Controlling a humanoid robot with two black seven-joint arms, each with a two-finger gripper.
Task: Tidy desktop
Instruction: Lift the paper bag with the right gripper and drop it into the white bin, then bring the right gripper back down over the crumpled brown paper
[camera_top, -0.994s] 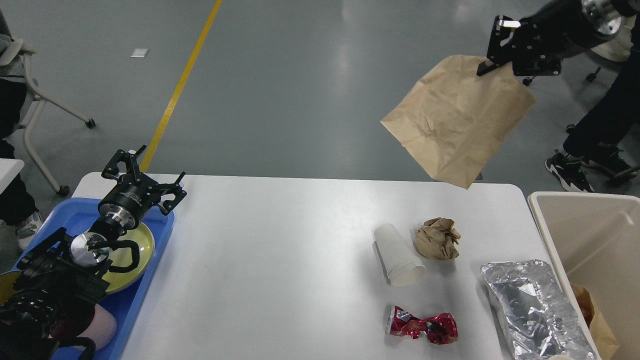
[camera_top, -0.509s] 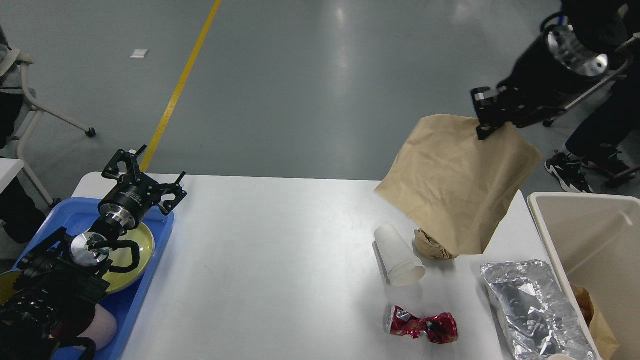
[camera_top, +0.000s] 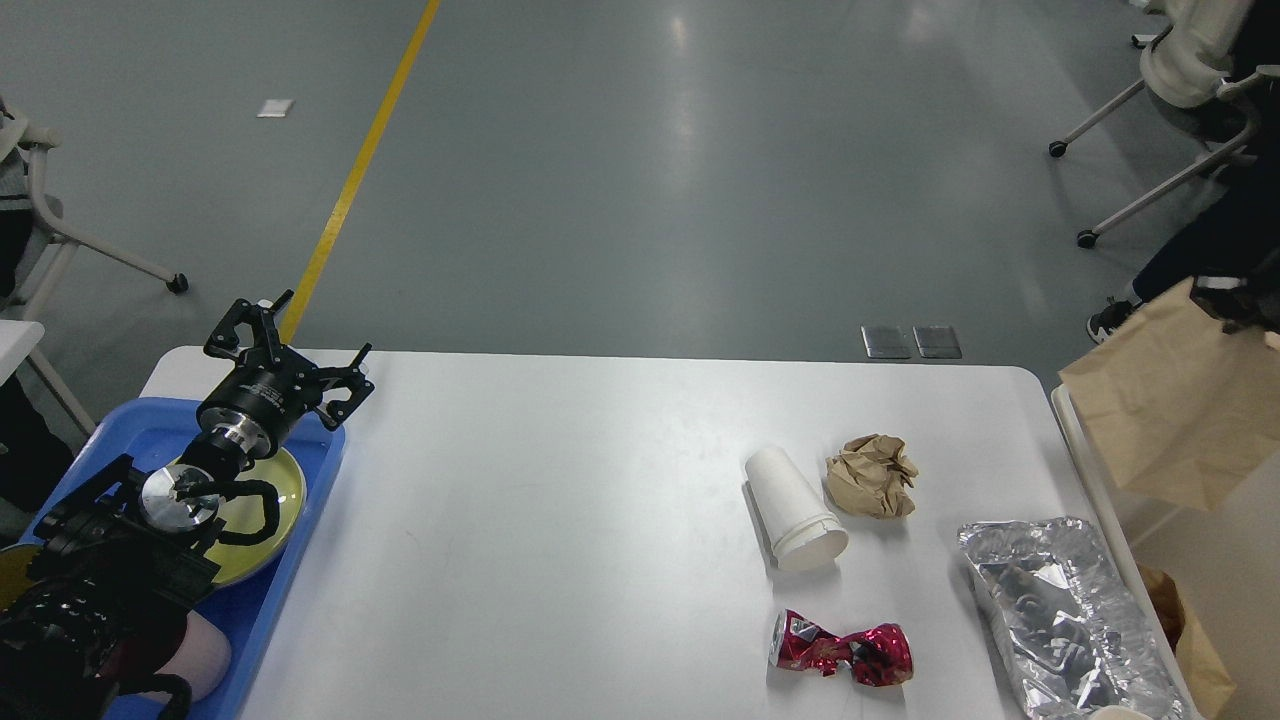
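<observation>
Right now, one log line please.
right claw: holding paper bag over bin | left claw: open, empty | desktop: cup, wrappers remain

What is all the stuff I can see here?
desktop: 1, white, centre
paper cup: 1, white, lying right of centre
crumpled paper ball: 1, brown, beside the cup
crushed wrapper: 1, red, near edge
foil bag: 1, silver, right edge
paper bag: 1, brown, over the bin
bin: 1, beige, far right
tray: 1, blue, left
plate: 1, yellow-green, in tray
left tool: 1, black, open, over the tray
right tool: 1, black, at bag's top
</observation>
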